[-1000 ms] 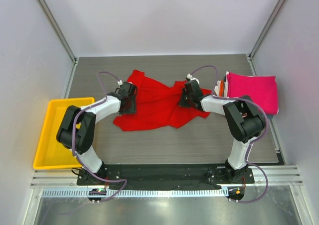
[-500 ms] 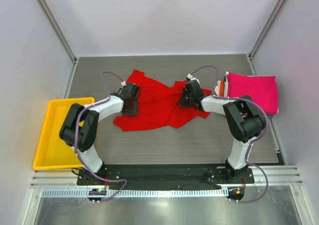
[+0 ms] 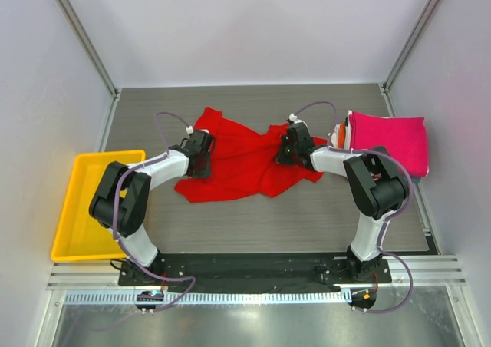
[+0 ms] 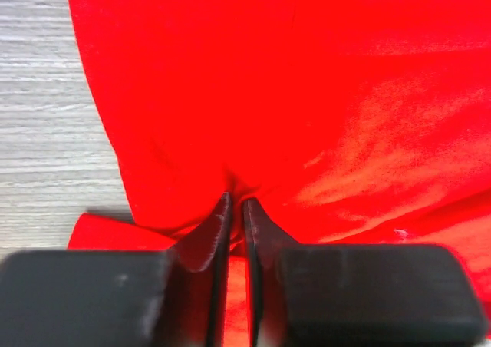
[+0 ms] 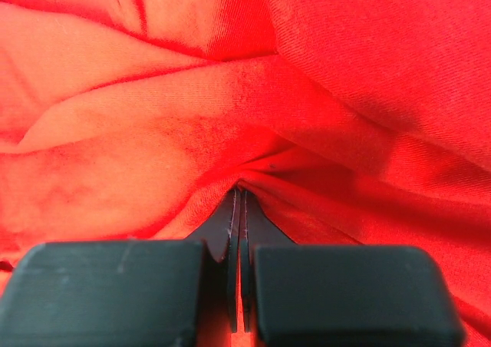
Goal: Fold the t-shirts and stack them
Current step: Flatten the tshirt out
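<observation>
Both tools are pinched shut on cloth: the left tool (image 4: pixel 236 203) nips a fold by the left edge of the red t-shirt (image 3: pixel 244 161), and the right tool (image 5: pixel 238 192) grips its right side. It's lying crumpled on the bench (image 3: pixel 307 216), folded t-shirts (image 3: pixel 387 138) stacked just right of it.

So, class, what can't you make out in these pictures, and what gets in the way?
- Top view: wrists cover the fingertips of the left gripper and right gripper.
- Top view: under the pink top of the folded stack, shirts show as edges too thin to count.
- Wrist views: frame edges cut off the red t-shirt.
- Top view: left arm hides part of the yellow tray.
</observation>
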